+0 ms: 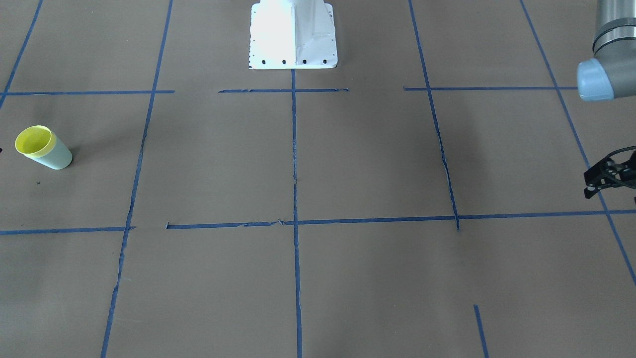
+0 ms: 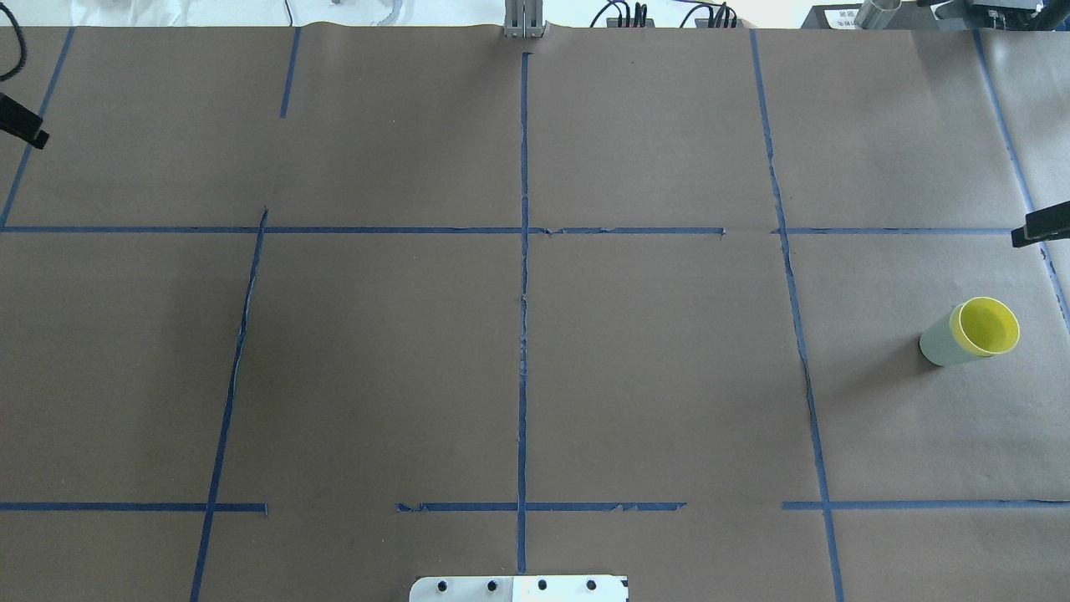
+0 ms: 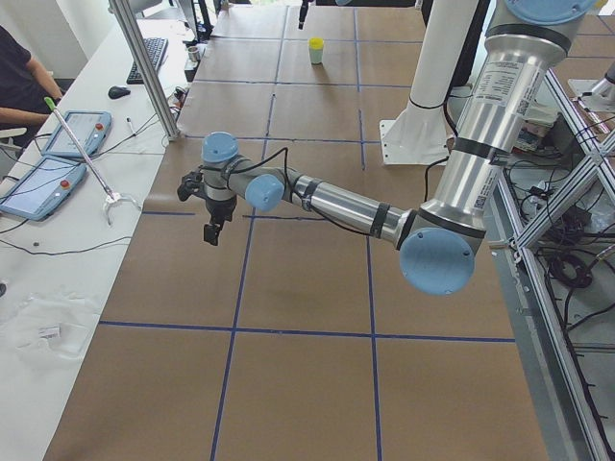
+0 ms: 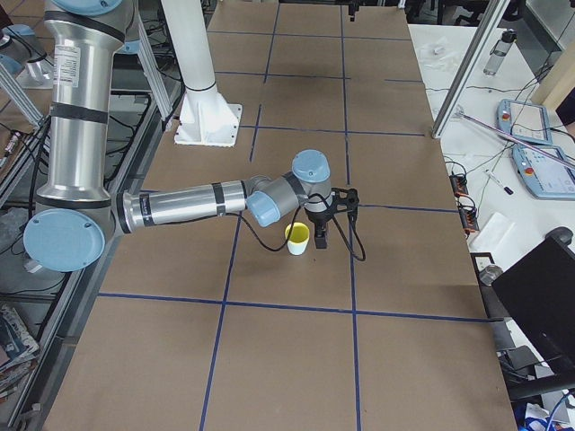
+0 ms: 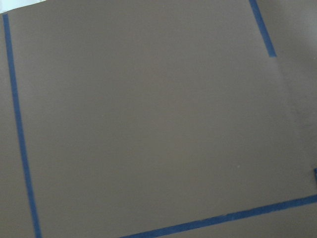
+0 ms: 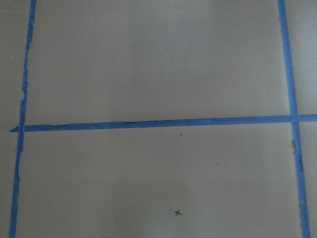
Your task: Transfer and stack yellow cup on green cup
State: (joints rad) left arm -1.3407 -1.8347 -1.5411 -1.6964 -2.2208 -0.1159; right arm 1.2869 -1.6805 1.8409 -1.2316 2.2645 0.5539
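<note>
The yellow cup (image 1: 34, 140) is nested inside the green cup (image 1: 55, 155), and only its rim and inside show. The stack stands upright on the brown paper on the robot's right side; the yellow cup (image 2: 989, 326) and green cup (image 2: 940, 343) also show in the overhead view. My right gripper (image 4: 323, 229) hangs close beside the stack, apart from it. Only one of its fingers (image 2: 1041, 226) shows overhead, but the gripper is open. My left gripper (image 1: 612, 195) is far away at the table's other end, open and empty.
The white robot base (image 1: 293, 32) stands at the table's middle back edge. Blue tape lines (image 2: 523, 276) divide the brown paper into squares. Operator tablets (image 3: 72, 134) and a metal post (image 3: 144, 67) stand along the far side table.
</note>
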